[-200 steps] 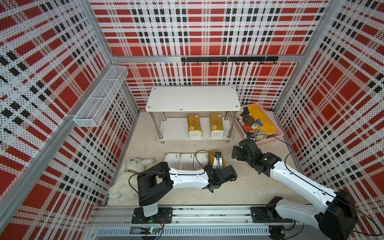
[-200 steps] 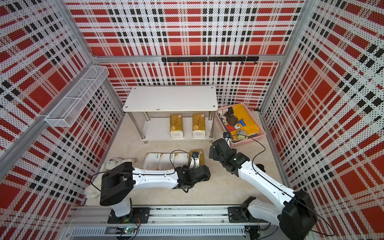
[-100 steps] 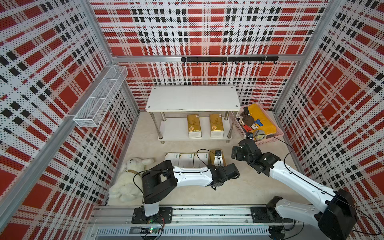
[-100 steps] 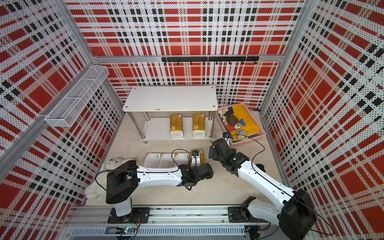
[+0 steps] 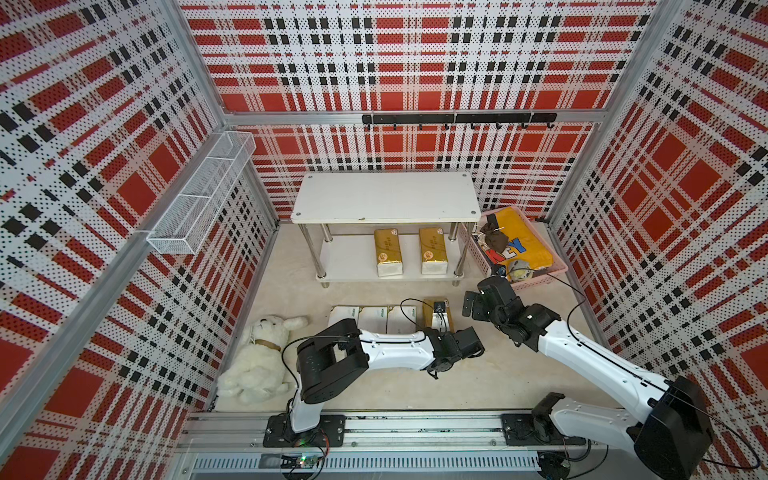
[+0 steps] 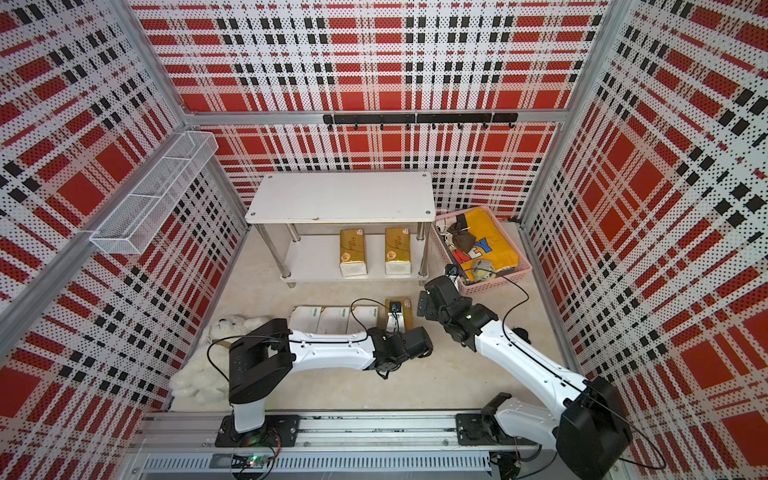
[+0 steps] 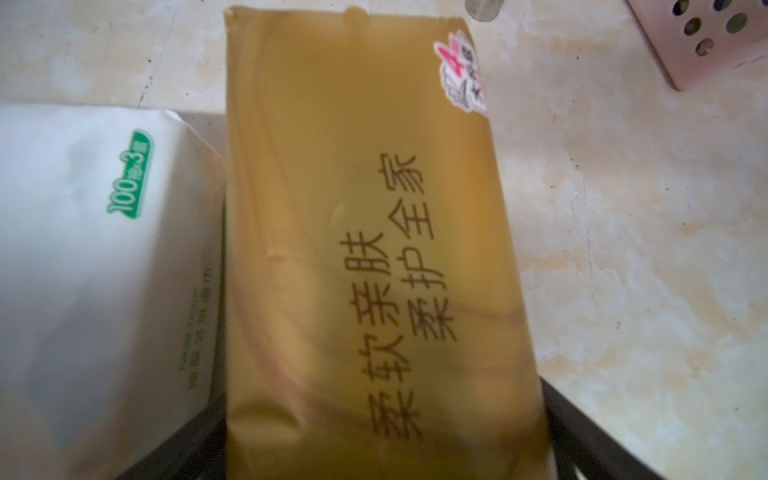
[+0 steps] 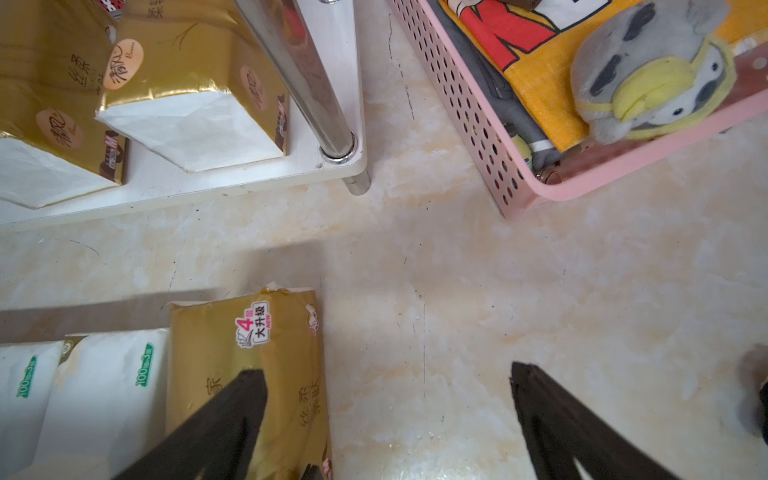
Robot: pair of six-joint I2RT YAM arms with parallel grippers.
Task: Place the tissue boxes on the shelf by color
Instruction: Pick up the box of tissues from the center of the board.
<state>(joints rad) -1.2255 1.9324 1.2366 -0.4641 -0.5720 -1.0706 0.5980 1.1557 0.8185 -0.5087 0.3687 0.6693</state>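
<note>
The left fingers [image 7: 195,444] stand wide open astride the gold pack [image 7: 365,249], which lies flat on the floor [image 7: 623,249] between them. The right fingers [image 8: 548,415] gape wide and empty, that pack near one finger, the shelf [image 8: 249,176] beyond their tips.

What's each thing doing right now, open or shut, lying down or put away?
gold floor pack, lying flat, not shelved.
left gripper, open, straddling gold floor pack.
right gripper, open, holding nothing.
white packs, three in a row on the floor.
shelved gold packs, two on the lower board of the shelf.
plush toy, lying down.
pink basket, holding cloth and toys.
</note>
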